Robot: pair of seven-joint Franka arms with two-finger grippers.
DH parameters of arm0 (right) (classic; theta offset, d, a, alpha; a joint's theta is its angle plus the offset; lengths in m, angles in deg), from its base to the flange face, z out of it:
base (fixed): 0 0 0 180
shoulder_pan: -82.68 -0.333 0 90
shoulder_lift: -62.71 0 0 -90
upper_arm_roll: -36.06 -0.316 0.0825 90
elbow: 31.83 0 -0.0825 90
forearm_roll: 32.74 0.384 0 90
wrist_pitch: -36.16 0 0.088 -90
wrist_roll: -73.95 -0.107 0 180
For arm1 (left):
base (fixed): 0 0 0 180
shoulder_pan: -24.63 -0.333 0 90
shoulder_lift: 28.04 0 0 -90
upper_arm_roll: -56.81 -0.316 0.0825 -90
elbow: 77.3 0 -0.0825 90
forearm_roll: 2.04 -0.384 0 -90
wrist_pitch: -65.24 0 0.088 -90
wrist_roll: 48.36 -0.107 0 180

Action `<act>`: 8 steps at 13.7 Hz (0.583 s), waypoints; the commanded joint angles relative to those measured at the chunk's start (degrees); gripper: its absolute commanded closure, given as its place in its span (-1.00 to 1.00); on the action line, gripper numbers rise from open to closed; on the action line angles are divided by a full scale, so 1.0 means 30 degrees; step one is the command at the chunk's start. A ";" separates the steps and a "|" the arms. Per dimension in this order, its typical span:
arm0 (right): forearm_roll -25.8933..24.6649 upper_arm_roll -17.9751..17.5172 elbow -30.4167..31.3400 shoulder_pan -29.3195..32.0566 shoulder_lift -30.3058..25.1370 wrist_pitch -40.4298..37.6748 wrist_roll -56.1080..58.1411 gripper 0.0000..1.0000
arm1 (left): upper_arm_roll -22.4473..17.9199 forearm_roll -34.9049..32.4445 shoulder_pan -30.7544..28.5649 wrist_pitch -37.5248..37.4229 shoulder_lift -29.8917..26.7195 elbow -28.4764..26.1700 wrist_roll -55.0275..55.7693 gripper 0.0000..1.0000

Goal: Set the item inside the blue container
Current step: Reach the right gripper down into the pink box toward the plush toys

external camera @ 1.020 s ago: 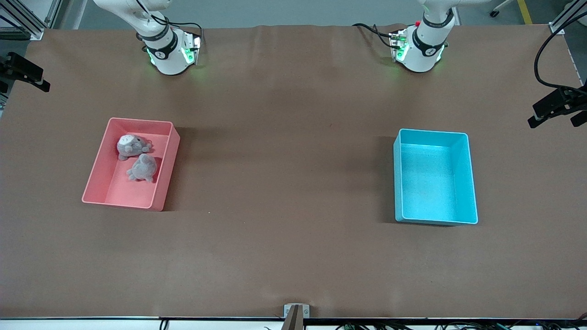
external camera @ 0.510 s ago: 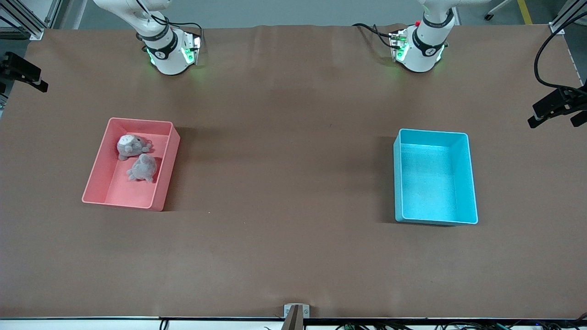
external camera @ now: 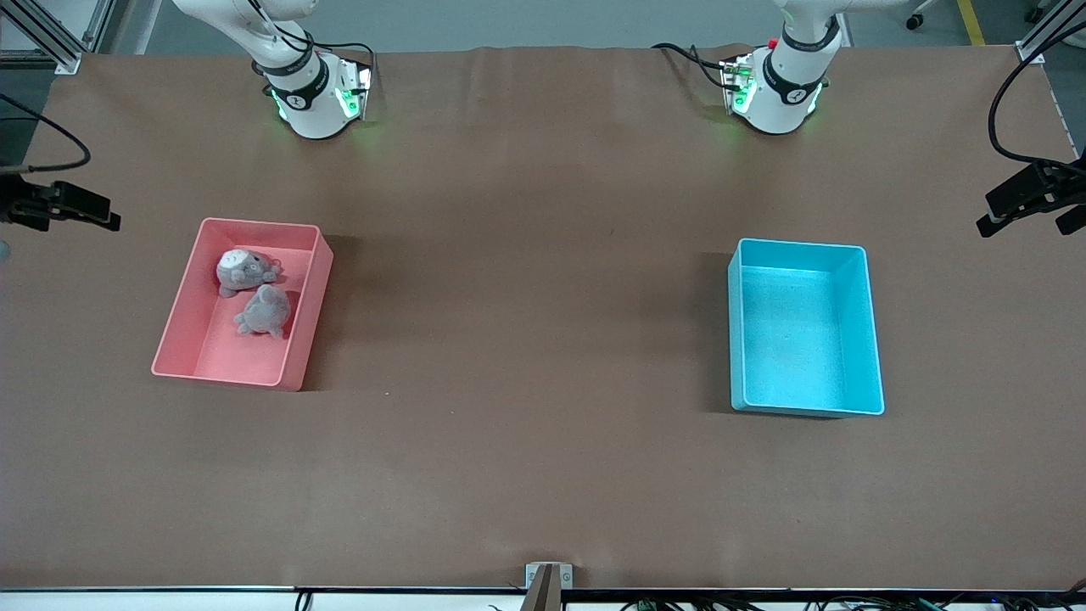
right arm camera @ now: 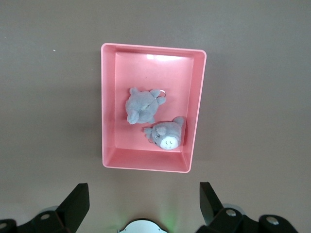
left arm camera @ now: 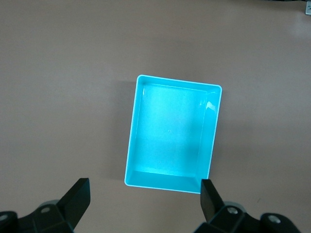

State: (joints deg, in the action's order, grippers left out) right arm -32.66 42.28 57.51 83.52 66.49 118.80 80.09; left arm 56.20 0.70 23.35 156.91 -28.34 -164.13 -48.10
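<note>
The blue container [external camera: 797, 339] stands empty toward the left arm's end of the table. My left gripper [left arm camera: 146, 194] hangs high over the container [left arm camera: 170, 131], open, with nothing between its fingers. Two grey plush toys [external camera: 246, 268] [external camera: 265, 311] lie in a pink bin [external camera: 221, 356] toward the right arm's end. High above that bin [right arm camera: 146, 68], my right gripper [right arm camera: 144, 196] is open and empty, and both toys [right arm camera: 143, 106] [right arm camera: 166, 134] show below it. In the front view each hand appears only as a dark shape at a side edge [external camera: 76, 210] [external camera: 1022, 199].
Brown table covering [external camera: 526, 339] stretches bare between the two bins. The right arm's base [external camera: 310, 93] and the left arm's base [external camera: 776, 85] stand at the table's edge farthest from the front camera. A small metal bracket [external camera: 548, 577] sits at the nearest edge.
The right arm's dark hand has shifted down the front view, closer to the pink bin. The left arm, both bins and the toys have not moved.
</note>
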 commanded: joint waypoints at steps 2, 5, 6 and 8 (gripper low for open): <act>0.0003 -0.0052 -0.0104 0.0480 0.1581 -0.0098 0.0297 -1.00 | 0.0025 -0.0325 0.0101 0.0059 0.0069 0.0261 0.0238 -1.00; 0.0061 -0.0052 0.1674 0.0716 0.2110 0.1474 0.0093 -1.00 | 0.0055 -0.0325 0.0101 0.0030 0.0069 0.0261 0.0267 -1.00; 0.0149 -0.0052 0.2874 0.0658 0.2023 0.2557 -0.0053 -1.00 | 0.0055 -0.0325 0.0101 0.0030 0.0069 0.0261 0.0267 -1.00; 0.0354 -0.0111 0.5801 0.0628 0.1819 0.5600 -0.1017 -1.00 | 0.0055 -0.0296 0.0101 0.0030 0.0069 0.0261 0.0267 -1.00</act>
State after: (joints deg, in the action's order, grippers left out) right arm -32.54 42.45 66.33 85.11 74.10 128.89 79.29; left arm 56.25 0.70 23.37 156.95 -28.34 -164.12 -48.10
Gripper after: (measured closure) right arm 0.000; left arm 0.000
